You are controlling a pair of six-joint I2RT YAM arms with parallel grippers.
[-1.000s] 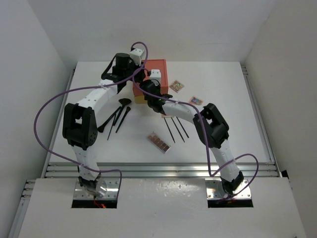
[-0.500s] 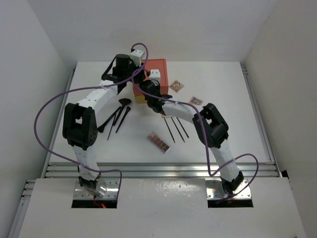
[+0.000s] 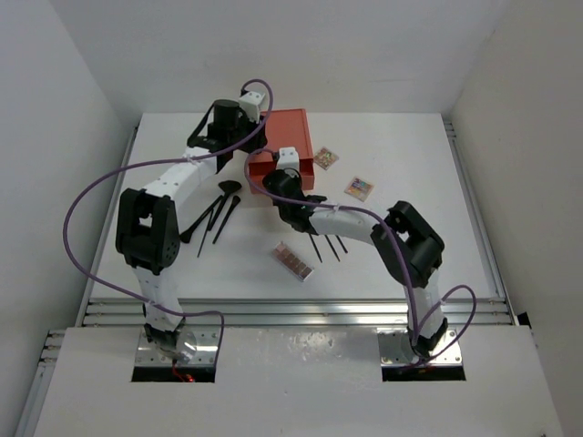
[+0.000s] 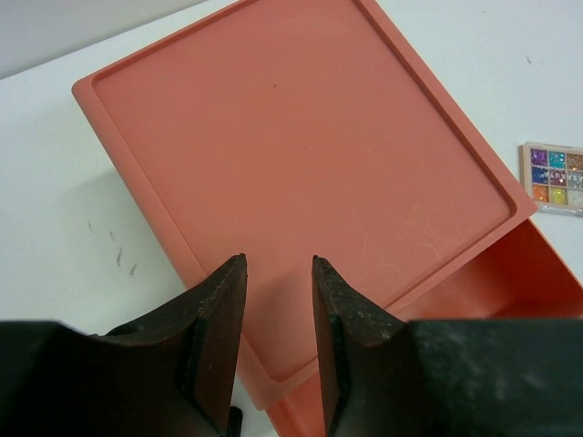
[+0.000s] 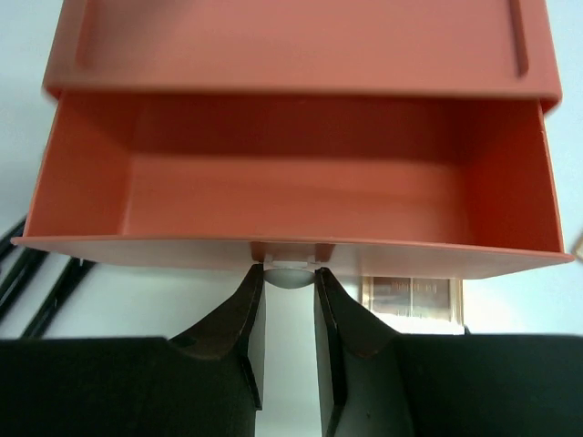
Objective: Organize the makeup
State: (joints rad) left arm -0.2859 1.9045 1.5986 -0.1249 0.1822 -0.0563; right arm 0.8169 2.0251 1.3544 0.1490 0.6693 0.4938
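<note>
Orange-red plastic makes up the drawer box (image 3: 286, 135) at the far middle of the desk (image 3: 439, 226); its drawer (image 5: 301, 187) is pulled out towards the arms; the pale knob (image 5: 290, 274) on its front is pinched by the right hand (image 5: 290, 284); the left hand (image 4: 278, 278) is held above the lid with fingers parted, nothing between them. The makeup is spread on the desk: two square palettes (image 3: 325, 158) right of the box; brushes (image 3: 219, 211) to its left; thin sticks (image 3: 315, 248) and a long palette (image 3: 292, 260) nearer.
</note>
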